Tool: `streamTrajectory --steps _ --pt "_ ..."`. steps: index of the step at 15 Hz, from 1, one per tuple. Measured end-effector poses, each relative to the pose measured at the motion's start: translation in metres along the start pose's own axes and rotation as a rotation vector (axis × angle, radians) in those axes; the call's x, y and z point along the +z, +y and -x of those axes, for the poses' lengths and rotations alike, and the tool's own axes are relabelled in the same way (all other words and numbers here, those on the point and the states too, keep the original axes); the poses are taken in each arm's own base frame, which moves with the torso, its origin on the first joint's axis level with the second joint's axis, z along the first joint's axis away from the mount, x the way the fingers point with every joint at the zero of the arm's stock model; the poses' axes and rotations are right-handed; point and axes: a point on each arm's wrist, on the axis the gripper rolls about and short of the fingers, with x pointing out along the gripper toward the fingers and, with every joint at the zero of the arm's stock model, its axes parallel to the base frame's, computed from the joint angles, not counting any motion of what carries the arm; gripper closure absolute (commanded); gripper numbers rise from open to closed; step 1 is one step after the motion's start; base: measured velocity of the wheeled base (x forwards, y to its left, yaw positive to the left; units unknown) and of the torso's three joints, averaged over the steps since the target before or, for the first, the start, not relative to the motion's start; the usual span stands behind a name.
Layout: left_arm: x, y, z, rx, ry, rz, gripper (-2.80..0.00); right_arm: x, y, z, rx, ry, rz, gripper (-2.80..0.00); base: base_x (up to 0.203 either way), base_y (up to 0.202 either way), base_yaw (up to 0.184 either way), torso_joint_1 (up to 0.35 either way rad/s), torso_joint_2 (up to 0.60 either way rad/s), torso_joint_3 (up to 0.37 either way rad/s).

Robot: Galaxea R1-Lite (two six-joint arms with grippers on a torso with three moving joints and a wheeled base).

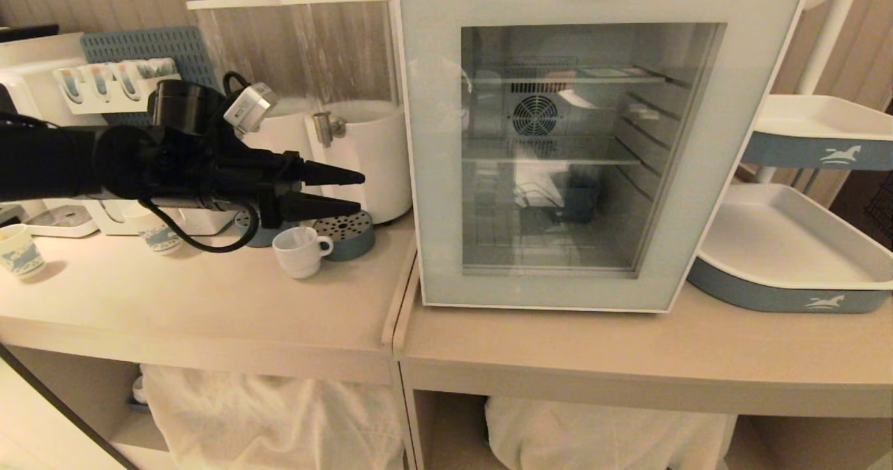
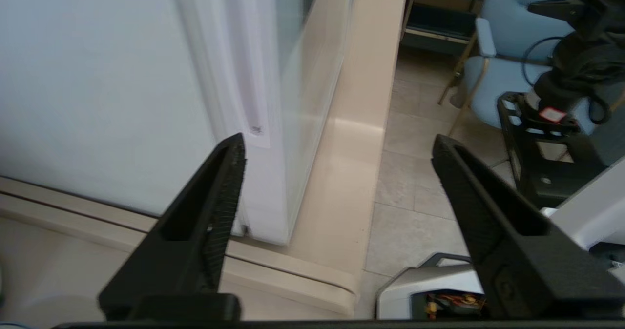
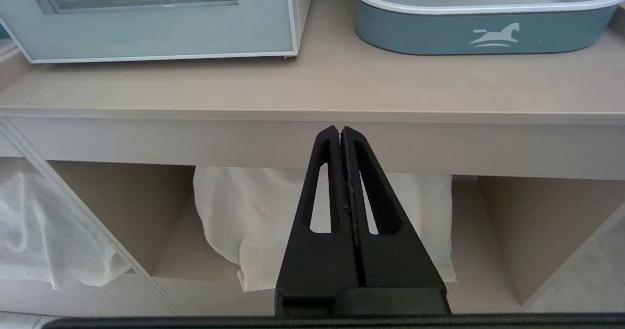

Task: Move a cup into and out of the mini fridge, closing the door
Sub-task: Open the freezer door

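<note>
Cup (image 1: pixel 301 250) sits on the counter (image 1: pixel 209 302) left of the fridge (image 1: pixel 600 135), door (image 1: pixel 446 177) closed. Left gripper (image 1: pixel 359 191) hovers above it, fingers (image 2: pixel 215 212) spread, holding nothing (right gripper (image 3: pixel 340 133) pressed shut, empty, below the counter edge).

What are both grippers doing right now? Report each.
Left gripper: open, holding nothing, above the cup, beside the fridge.
Right gripper: shut, empty, below the counter edge.
</note>
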Motion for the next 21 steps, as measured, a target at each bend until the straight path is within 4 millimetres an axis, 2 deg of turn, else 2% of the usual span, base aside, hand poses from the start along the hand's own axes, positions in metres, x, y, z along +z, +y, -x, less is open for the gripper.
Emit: streamTrajectory --steps 14,21 --pt "-0.014 0.022 -0.047 -0.108 -0.008 0.011 -2.80 0.000 0.000 0.000 0.001 0.000 0.000 0.00 0.000 0.000 0.000 0.000 0.00 0.000" --pt "-0.023 0.031 -0.060 -0.123 -0.006 0.007 -2.80 0.000 0.000 0.000 0.000 0.001 -0.001 0.00 0.000 0.000 0.000 0.000 0.00 0.000"
